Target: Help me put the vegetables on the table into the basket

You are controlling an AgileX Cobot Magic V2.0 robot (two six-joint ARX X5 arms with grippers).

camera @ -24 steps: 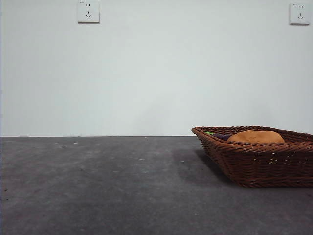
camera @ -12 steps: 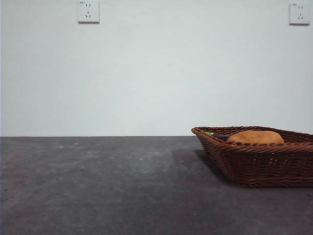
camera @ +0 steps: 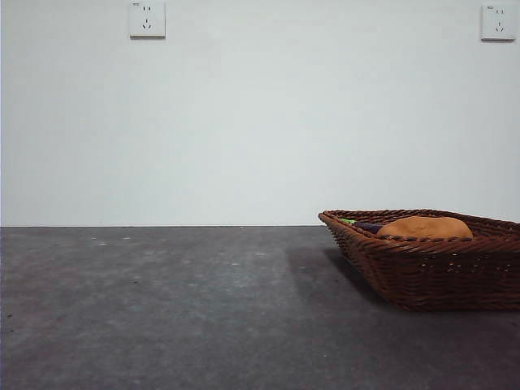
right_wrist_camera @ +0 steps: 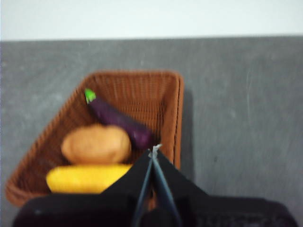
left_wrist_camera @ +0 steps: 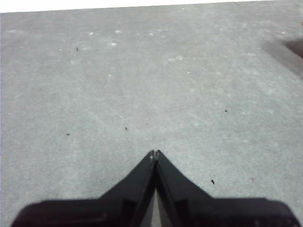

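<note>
The brown wicker basket [camera: 439,272] stands at the right of the table [camera: 162,309]. In the right wrist view the basket [right_wrist_camera: 137,87] holds all three vegetables: the purple eggplant [right_wrist_camera: 118,120] with its green stem, the orange-brown potato [right_wrist_camera: 96,144] and the yellow corn cob [right_wrist_camera: 85,178]. From the front only the potato [camera: 424,227] and the eggplant's green tip [camera: 348,220] and part of its purple body rise above the rim. My right gripper [right_wrist_camera: 154,150] hangs shut and empty above the basket's edge. My left gripper [left_wrist_camera: 155,153] is shut and empty over bare table [left_wrist_camera: 142,85].
A white wall with two power sockets [camera: 147,19] stands behind the table. The basket's shadow [left_wrist_camera: 289,52] shows at the edge of the left wrist view. Neither arm appears in the front view.
</note>
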